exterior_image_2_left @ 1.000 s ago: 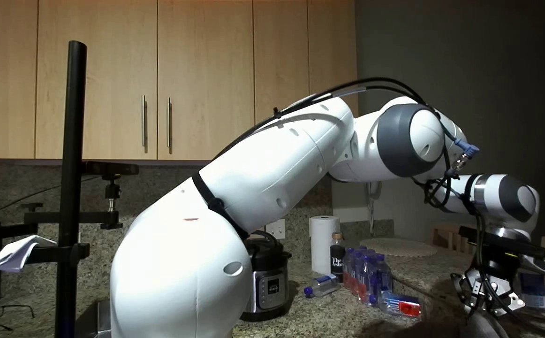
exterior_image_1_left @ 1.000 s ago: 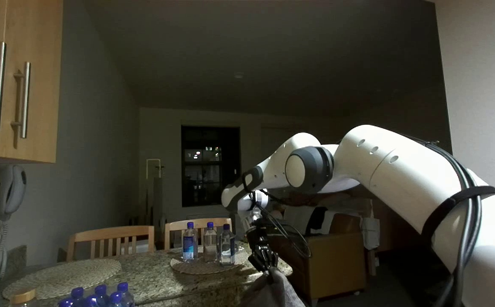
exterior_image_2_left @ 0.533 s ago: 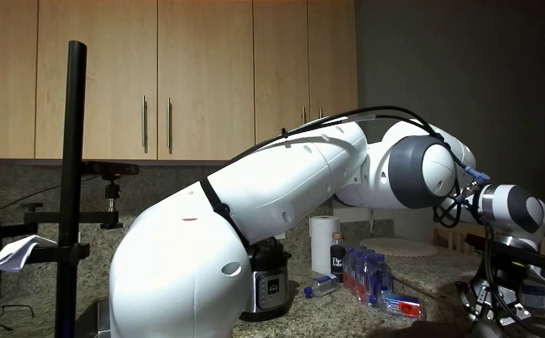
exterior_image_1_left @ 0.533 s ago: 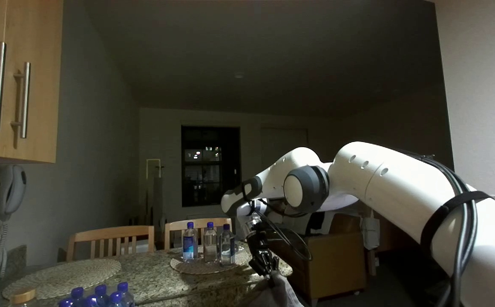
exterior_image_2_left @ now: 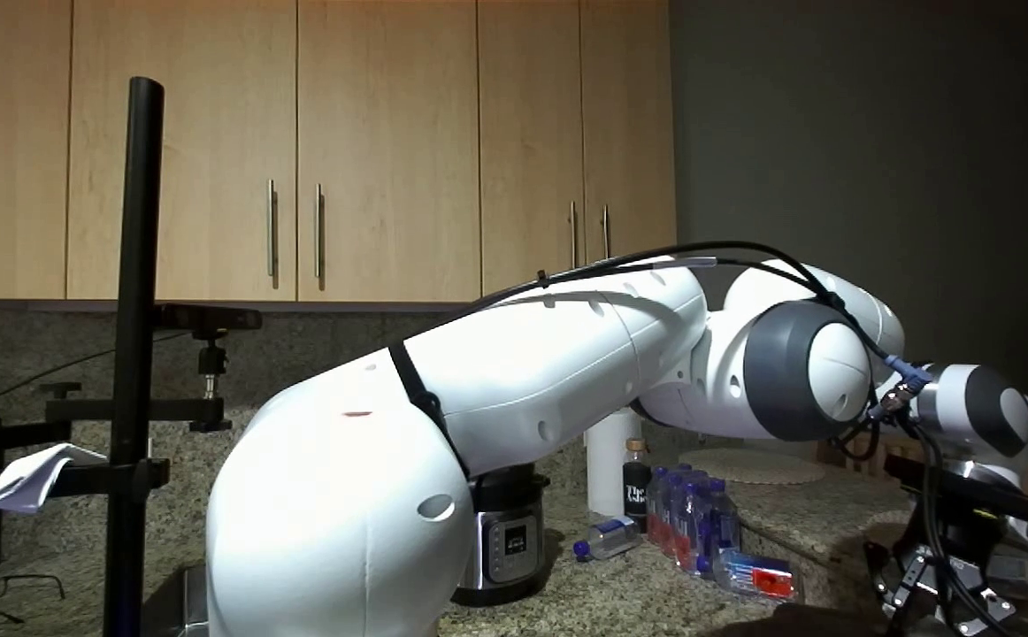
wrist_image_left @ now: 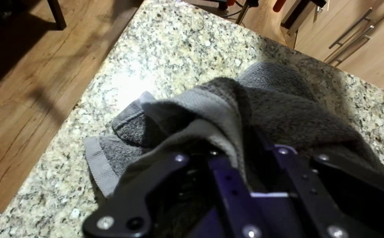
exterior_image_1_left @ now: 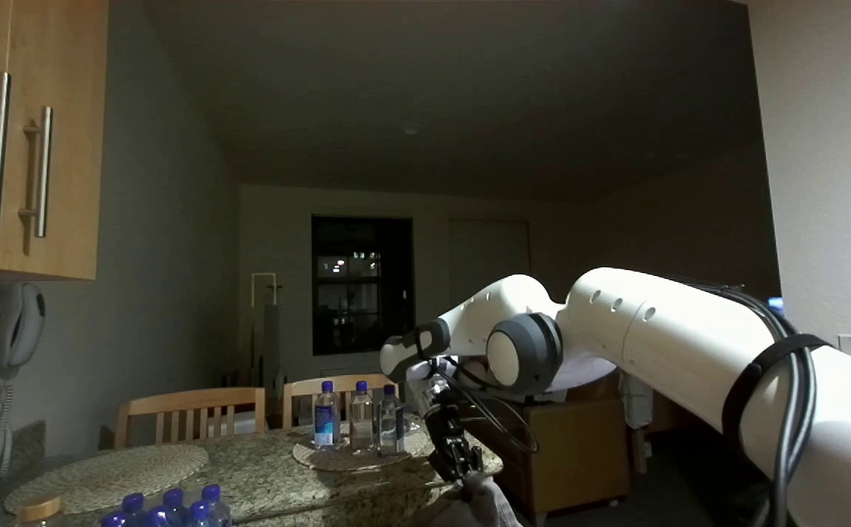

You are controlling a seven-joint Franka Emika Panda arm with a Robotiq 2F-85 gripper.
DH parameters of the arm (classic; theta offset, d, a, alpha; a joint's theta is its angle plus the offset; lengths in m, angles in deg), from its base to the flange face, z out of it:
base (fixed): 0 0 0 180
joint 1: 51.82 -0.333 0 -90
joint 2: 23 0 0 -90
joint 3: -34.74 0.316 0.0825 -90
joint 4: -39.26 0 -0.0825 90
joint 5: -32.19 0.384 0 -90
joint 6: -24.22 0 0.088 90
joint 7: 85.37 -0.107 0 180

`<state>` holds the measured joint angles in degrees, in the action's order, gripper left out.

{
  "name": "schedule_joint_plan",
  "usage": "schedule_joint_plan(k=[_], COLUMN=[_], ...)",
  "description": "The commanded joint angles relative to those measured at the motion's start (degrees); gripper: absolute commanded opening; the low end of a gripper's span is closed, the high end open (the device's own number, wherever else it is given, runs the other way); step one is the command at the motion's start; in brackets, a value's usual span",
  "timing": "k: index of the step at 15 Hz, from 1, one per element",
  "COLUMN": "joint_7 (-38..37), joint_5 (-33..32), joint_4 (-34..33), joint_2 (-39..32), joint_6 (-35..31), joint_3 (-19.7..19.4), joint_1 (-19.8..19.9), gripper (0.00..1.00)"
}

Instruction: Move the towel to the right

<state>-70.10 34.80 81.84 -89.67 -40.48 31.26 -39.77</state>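
Note:
The grey towel (wrist_image_left: 288,115) lies bunched on the speckled granite counter (wrist_image_left: 178,49) in the wrist view, with folds rising between my fingers. My gripper (wrist_image_left: 253,148) is opening around a raised fold; the fingertips are dark and partly hidden by cloth. In an exterior view the gripper (exterior_image_1_left: 461,472) points down at the towel (exterior_image_1_left: 488,501), whose lower part is cut off by the frame's bottom edge. The gripper (exterior_image_2_left: 943,593) also shows in an exterior view at the lower right, where its tips are hardly visible.
Bottles (exterior_image_1_left: 361,421) stand on a round woven mat (exterior_image_1_left: 345,460) near the gripper. Several more bottles (exterior_image_2_left: 686,522), a lying bottle (exterior_image_2_left: 607,538), a paper roll (exterior_image_2_left: 609,469) and a cooker (exterior_image_2_left: 510,540) are on the counter. The counter edge (wrist_image_left: 79,105) runs beside the towel.
The arm has lowered and reached slightly further out. The gripper and the towel's raised top have come down, and the towel looks more slumped. The bottles have not moved.

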Motion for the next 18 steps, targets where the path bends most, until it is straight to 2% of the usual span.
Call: schedule_joint_plan(k=[1,6,8,18], joint_7=[-1.89,-2.9,-3.51,-3.01], joint_5=[0.28,1.14,1.36,0.62], joint_4=[-4.22,-8.67,-10.3,-13.93], joint_2=[-2.04,-3.18,-3.43,-2.85], joint_6=[2.14,0.97,0.38,-0.49], joint_3=[-0.38,-0.28,-0.21,-0.28], joint_1=[0.11,0.3,0.33,-0.34], gripper=[0.6,0.92,1.0,1.0])
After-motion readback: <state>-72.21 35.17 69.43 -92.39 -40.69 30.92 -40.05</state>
